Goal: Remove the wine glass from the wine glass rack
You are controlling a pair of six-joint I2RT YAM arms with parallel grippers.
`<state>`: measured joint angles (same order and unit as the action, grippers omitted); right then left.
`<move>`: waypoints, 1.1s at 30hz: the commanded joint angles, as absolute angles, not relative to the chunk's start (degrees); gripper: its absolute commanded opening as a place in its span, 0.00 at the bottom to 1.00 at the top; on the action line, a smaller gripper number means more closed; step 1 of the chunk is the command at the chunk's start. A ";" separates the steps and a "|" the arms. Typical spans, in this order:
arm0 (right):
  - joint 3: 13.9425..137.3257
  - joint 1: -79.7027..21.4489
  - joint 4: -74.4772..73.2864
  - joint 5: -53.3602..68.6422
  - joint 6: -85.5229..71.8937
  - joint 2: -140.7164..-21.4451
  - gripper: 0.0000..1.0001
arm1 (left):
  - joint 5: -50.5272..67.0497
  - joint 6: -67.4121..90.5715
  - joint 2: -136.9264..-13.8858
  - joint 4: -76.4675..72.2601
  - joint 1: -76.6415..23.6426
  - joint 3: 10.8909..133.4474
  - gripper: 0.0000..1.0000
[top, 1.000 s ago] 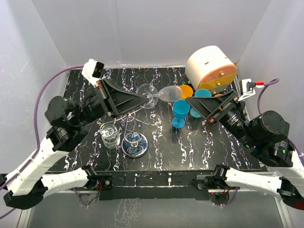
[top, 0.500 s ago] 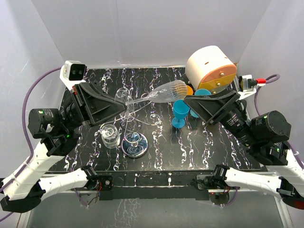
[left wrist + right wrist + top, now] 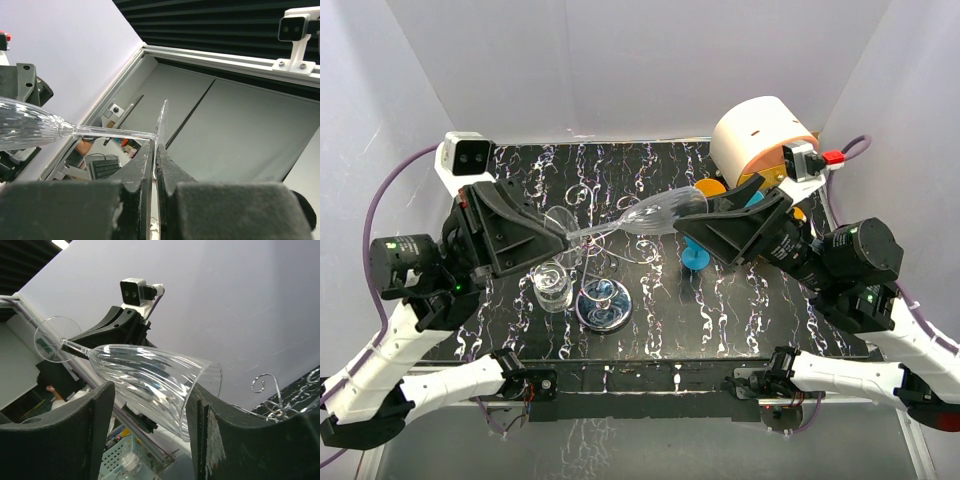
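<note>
We judge wine glass (image 3: 655, 212) thin, light, slippery, fragile. Our left gripper (image 3: 155, 146) pinches foot (image 3: 162, 120) edge-on; stem (image 3: 110, 132) safer hold. Our right gripper (image 3: 150, 397) spread over bowl's rim; whether it presses, we cannot tell.

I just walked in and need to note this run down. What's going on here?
The left gripper is pinched shut on the foot of the wine glass, holding it on its side in the air above the rack. The right gripper has one finger inside the bowl and one outside. I cannot tell whether they press on it. The glass is off the rack, held between the two arms.
</note>
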<state>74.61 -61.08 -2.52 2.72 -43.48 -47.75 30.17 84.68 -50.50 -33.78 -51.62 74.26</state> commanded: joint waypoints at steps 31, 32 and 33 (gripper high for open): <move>70.19 -61.34 21.90 21.68 -53.67 -45.68 0.03 | 28.09 89.52 -50.47 -43.68 -51.96 70.57 0.20; 70.26 -61.34 22.22 21.71 -53.99 -45.77 0.00 | 27.56 89.24 -50.25 -43.60 -51.95 70.31 0.27; 70.37 -61.32 22.30 21.71 -54.19 -45.71 0.00 | 27.02 88.82 -49.88 -43.13 -51.95 70.07 0.39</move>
